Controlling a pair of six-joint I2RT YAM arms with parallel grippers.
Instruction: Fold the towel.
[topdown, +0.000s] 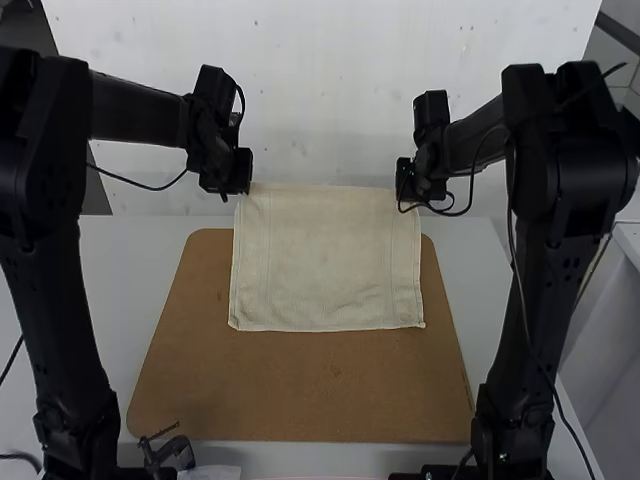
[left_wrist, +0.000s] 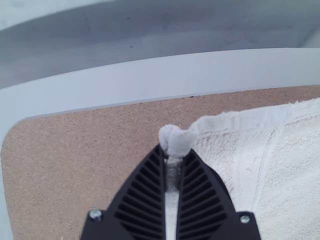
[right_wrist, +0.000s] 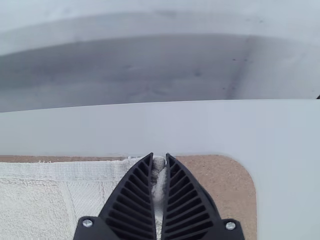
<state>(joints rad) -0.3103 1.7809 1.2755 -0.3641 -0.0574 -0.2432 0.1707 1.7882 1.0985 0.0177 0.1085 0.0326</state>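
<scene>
The cream towel (topdown: 325, 260) lies spread over the far part of the brown board, its far edge at the two grippers. At its far left corner is my left gripper (topdown: 240, 190); at the far right corner is my right gripper (topdown: 412, 195). In the left wrist view, my left gripper (left_wrist: 173, 152) is shut on a bunched corner of the towel (left_wrist: 240, 155). The right wrist view has my right gripper (right_wrist: 159, 159) shut on the other corner of the towel (right_wrist: 55, 195), cloth pinched between its fingers.
The brown board (topdown: 300, 385) extends from beneath the towel toward the near side of the white table (topdown: 465, 250). A small dark clamp-like object (topdown: 170, 452) stands at the near left edge. Cables hang from both arms.
</scene>
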